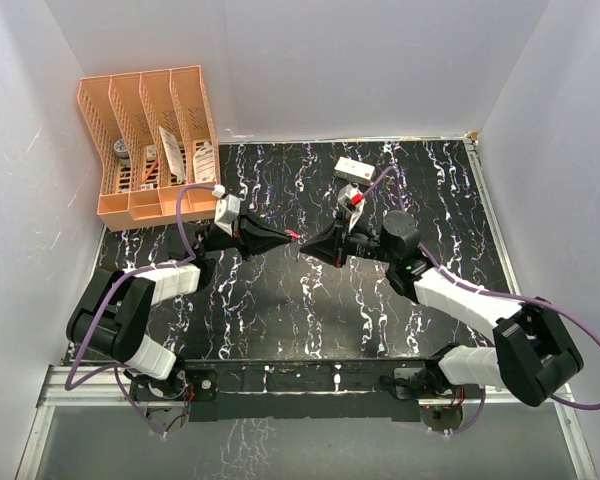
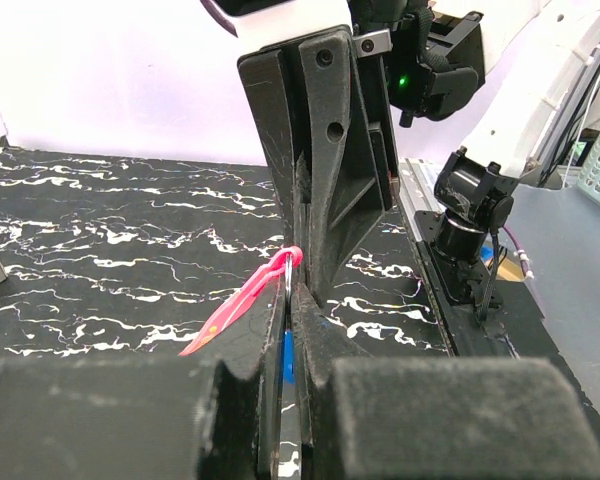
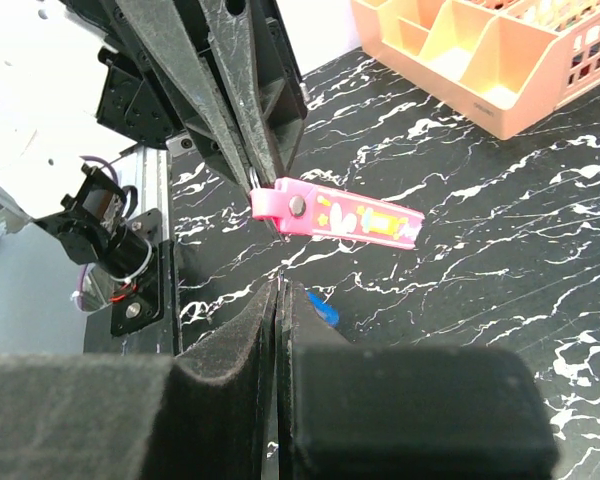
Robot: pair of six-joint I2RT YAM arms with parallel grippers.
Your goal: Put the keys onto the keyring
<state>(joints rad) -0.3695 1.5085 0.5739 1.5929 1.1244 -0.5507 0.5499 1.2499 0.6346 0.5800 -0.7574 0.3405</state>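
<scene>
**Left gripper** (image 1: 289,237): fingers pressed together, tips pinching one end of the pink key (image 3: 345,217), as far as the right wrist view shows.
**Right gripper** (image 1: 309,241): fingers pressed together, tip to tip with the left gripper above the middle of the black marbled table (image 1: 280,310). Whether it grips anything cannot be told.
**Pink key**: slim flat strip with a rivet and printed marks. It is held off the table and juts sideways from the meeting tips.
**Keyring** (image 2: 294,272): thin wire loop at the pink key's gripped end, between the two sets of tips.
**Blue key** (image 3: 323,309): only a blue part shows, just beside the right gripper's fingertips. What holds it is unclear.
**Orange organiser** (image 1: 145,150): far left corner.
**White box** (image 1: 352,168): far side, well apart.
</scene>
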